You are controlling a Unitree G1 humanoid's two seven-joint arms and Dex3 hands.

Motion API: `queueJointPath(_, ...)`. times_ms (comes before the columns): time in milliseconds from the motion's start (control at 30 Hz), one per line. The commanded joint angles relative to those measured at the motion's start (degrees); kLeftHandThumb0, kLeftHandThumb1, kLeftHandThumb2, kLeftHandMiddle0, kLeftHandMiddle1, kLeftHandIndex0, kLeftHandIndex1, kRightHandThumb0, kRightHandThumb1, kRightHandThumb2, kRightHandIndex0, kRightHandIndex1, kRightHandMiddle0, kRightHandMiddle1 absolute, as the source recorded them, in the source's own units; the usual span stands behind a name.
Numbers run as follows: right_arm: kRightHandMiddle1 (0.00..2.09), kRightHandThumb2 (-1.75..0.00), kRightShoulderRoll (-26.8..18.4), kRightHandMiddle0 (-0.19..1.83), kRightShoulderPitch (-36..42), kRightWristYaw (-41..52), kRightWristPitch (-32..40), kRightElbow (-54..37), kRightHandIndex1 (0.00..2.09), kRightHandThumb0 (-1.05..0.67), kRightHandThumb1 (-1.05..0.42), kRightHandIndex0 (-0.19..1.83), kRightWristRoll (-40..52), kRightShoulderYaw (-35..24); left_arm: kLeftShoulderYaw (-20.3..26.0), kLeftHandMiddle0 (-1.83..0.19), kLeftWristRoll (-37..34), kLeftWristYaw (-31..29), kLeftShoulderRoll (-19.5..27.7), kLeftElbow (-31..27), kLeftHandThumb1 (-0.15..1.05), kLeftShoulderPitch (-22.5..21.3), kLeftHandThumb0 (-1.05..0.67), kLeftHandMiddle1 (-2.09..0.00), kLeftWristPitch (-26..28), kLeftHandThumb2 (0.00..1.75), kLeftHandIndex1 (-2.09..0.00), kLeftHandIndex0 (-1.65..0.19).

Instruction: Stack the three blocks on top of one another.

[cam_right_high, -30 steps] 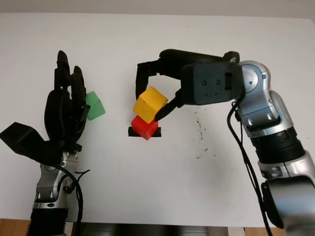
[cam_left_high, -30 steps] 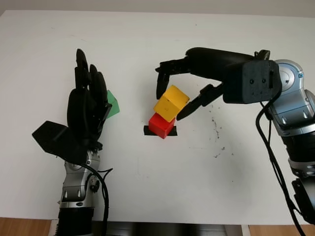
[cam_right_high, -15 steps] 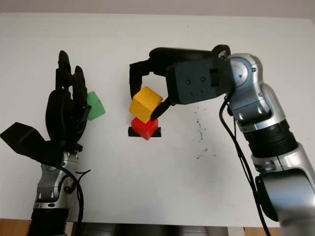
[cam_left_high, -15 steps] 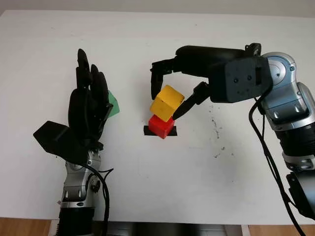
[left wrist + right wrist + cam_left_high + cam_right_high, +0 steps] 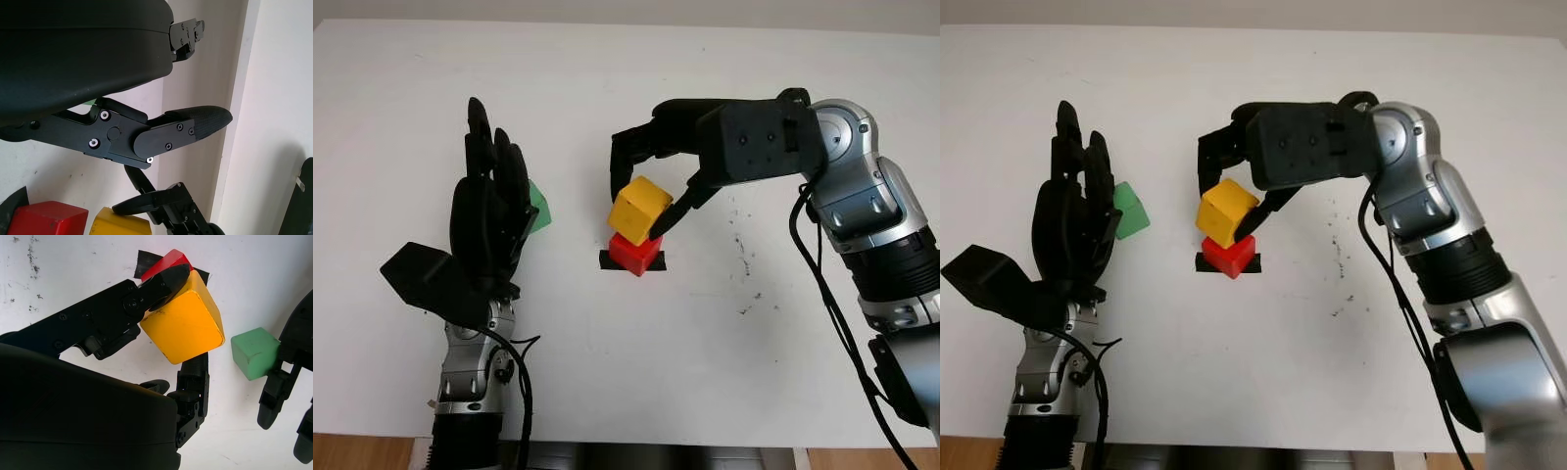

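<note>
My right hand [image 5: 639, 210] is shut on a yellow block [image 5: 640, 208], gripping it between a finger on its left face and the thumb on its right. The yellow block is tilted and sits right over a red block [image 5: 634, 254], its lower edge just above the red top. The red block stands on a black tape mark [image 5: 606, 260] at the table's middle. A green block [image 5: 540, 208] lies to the left, partly hidden behind my left hand [image 5: 489, 211], which is held upright and open. The right wrist view shows the yellow block [image 5: 183, 323], the red block [image 5: 164, 263] and the green block [image 5: 254, 352].
The white table [image 5: 724, 372] carries small dark specks [image 5: 742, 257] to the right of the stack. My right forearm [image 5: 862, 215] reaches in from the right edge.
My right hand has lowered the yellow block a little, still over the red block. The left hand and the green block have stayed put.
</note>
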Motion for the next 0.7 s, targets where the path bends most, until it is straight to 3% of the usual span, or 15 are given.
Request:
queueJointPath(0,1.53,-0.05,0.2,0.49,-1.1,0.0,-0.3,0.0,0.08,-0.47,-0.86,0.36,-0.3,0.4,0.0,0.19,-0.4,-0.3,-0.2,0.0,1.05,0.5,-0.63,-0.05,-0.5,0.62,0.0,0.19)
queueJointPath(667,1.53,-0.06,-0.7,0.45,-0.2,1.9,-3.9,0.0,0.06,-0.42,-0.89,0.32,-1.0,0.9,-0.5,0.19,0.2,0.8,-1.0,-1.1,1.05,1.0,-0.63,-0.05,0.1,0.63,0.0,0.19)
